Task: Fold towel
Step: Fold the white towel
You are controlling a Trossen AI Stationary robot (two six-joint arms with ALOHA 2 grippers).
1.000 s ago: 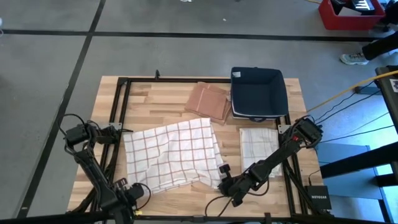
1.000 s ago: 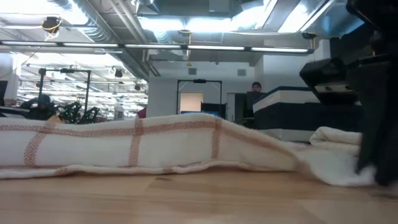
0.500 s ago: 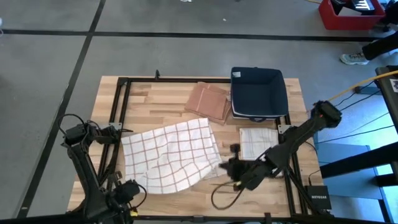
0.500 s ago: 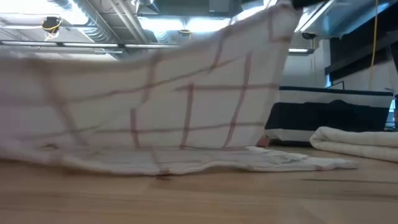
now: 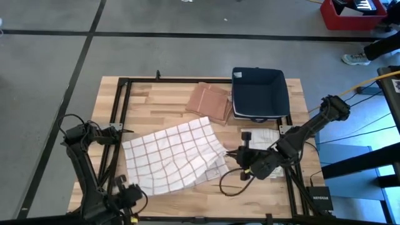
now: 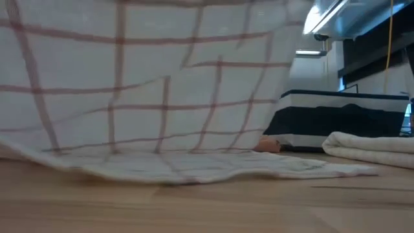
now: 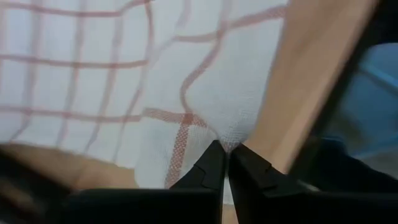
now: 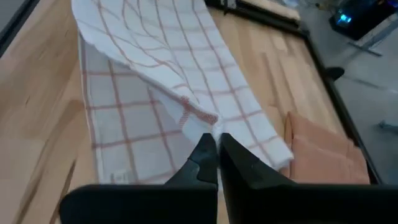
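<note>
Count: one checked towel [image 5: 177, 156] pinched by my two grippers, left [image 7: 225, 151] and right [image 8: 216, 140]. One white folded cloth [image 5: 260, 135], one brown cloth stack [image 5: 210, 102], one dark bin [image 5: 259, 92].

Robotics lab or workshop, industrial hall. Wooden table [image 5: 162, 100] sits on bare grey concrete floor [image 5: 50, 69] marked with dark tape lines [image 5: 69, 87]. Black metal frame [image 5: 122, 106] bolted along table edges. Cables [image 5: 350, 94] trail off table side, small network box [image 5: 320, 195] beside. Red crate [image 5: 350, 15] on floor far off. Low view: ceiling strip light [image 6: 330, 16] overhead, open ceiling, no home furnishing.
</note>
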